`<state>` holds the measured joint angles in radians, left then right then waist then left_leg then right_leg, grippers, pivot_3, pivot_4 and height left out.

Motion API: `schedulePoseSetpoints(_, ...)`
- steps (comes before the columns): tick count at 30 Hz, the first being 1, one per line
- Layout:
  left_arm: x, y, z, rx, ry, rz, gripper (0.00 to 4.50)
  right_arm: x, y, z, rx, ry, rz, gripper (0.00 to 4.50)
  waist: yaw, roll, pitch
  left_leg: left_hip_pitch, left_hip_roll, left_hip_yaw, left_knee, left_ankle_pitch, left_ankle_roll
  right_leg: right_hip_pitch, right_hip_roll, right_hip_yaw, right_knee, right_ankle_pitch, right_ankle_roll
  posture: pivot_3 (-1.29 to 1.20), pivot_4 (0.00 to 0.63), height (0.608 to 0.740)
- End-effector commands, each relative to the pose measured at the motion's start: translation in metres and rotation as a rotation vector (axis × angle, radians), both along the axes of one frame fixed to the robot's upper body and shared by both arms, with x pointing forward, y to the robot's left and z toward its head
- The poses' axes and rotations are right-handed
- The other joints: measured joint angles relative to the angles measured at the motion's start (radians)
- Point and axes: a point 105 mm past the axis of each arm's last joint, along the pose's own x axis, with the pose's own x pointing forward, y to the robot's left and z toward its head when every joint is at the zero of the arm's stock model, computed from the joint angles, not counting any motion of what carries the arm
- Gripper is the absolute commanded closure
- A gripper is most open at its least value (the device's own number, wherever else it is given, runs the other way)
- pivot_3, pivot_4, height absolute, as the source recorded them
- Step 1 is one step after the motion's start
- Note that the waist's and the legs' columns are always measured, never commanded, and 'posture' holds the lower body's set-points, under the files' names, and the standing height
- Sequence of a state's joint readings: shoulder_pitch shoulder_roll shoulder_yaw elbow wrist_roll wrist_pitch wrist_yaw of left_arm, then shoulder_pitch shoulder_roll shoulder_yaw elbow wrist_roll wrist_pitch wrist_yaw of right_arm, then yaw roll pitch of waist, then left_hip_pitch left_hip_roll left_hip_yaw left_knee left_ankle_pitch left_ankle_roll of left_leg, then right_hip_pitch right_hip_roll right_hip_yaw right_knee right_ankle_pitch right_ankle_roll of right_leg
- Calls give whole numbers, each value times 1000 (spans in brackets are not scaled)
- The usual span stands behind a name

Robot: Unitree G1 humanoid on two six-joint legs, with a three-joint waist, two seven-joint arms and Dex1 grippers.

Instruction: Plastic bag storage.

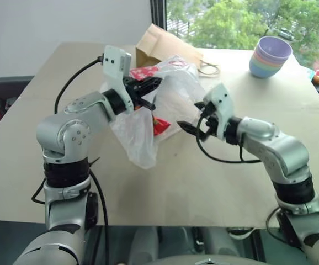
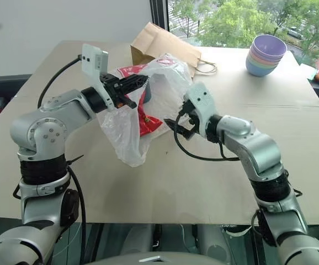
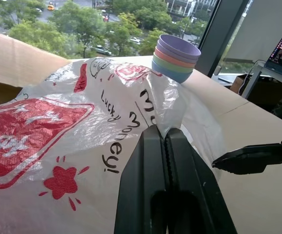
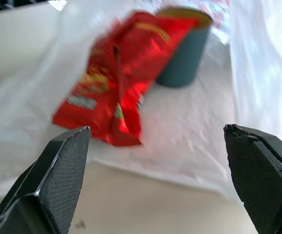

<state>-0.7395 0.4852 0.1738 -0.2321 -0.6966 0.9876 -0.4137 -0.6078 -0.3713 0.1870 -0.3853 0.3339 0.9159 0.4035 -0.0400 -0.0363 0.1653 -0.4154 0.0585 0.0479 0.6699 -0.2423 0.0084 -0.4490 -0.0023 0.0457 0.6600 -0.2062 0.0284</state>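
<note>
Beige tabletop (image 1: 176, 193) by window: thin translucent white plastic bag with red print (image 1: 140, 138) lifted mid-table, pinched in closed left gripper (image 1: 148, 91); right gripper (image 1: 190, 128) wide open, empty, just beside bag.

Table (image 1: 165, 193), as I see it: bag (image 1: 134, 130) mid-table, its upper part pinched in my left gripper (image 1: 148, 88); packet (image 4: 109, 90) and cup (image 4: 182, 56) inside it. Right gripper (image 1: 190, 128) just right of bag. Paper bag (image 1: 159, 44) behind; bowls (image 1: 270, 56) far right.
</note>
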Motion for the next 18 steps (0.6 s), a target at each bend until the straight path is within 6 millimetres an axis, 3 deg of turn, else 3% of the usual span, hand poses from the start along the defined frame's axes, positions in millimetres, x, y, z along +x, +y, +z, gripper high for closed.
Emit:
schedulePoseSetpoints(1, -3, -4, 9, 8, -48, -24, 4500, 17, -9, 16, 8, -92, -187, 87, -1, 0, 0, 1, 0, 0, 0, 0, 0, 0, 0, 1, 0, 0, 0, 0, 150, 740)
schedulePoseSetpoints(4, -3, -6, 9, 22, -53, -32, 4500, 40, -17, 15, 5, -106, -345, 87, -1, 0, 0, 1, -1, 0, 1, 0, 0, 0, 1, 2, 0, 0, 0, 0, 150, 740)
schedulePoseSetpoints(7, -4, -7, 9, 33, -60, -36, 4500, 52, -7, 19, 69, -91, -360, 87, 0, 0, 0, 0, -1, 0, 0, 0, 0, 0, 1, 2, 0, 1, -1, 0, 150, 740)
schedulePoseSetpoints(8, -5, -7, 9, 40, -67, -35, 4500, 55, -5, 19, 63, -99, -365, 331, -1, 0, 0, 0, -1, 0, 0, 0, 0, 0, 1, 2, -1, 2, -3, 0, 150, 740)
schedulePoseSetpoints(10, -6, -6, 11, 56, -77, -35, 4500, 59, -7, 20, 62, -108, -380, 1015, -1, 0, 0, -1, -1, 0, -1, 0, 0, 0, 0, 2, -3, 2, -3, 0, 150, 740)
schedulePoseSetpoints(15, -15, -1, 10, 41, -42, -86, 4500, 60, -14, 23, 70, -116, -379, 3404, 2, 0, 0, -2, -1, 0, -1, 0, 0, 0, -1, 1, -3, 2, -3, 0, 150, 740)
schedulePoseSetpoints(17, -29, 0, 16, -6, -27, -169, 3973, 59, -16, 23, 68, -115, -371, 4327, 0, 0, 0, -2, -1, 0, -1, 0, 0, 0, -1, 1, -3, 2, -3, 0, 150, 740)
schedulePoseSetpoints(18, -35, 4, 17, 0, -22, -182, 3685, 59, -17, 23, 66, -110, -365, 4500, -3, 0, 0, -2, -1, -1, -1, 0, 0, 0, -1, 1, -3, 2, -2, 0, 150, 740)
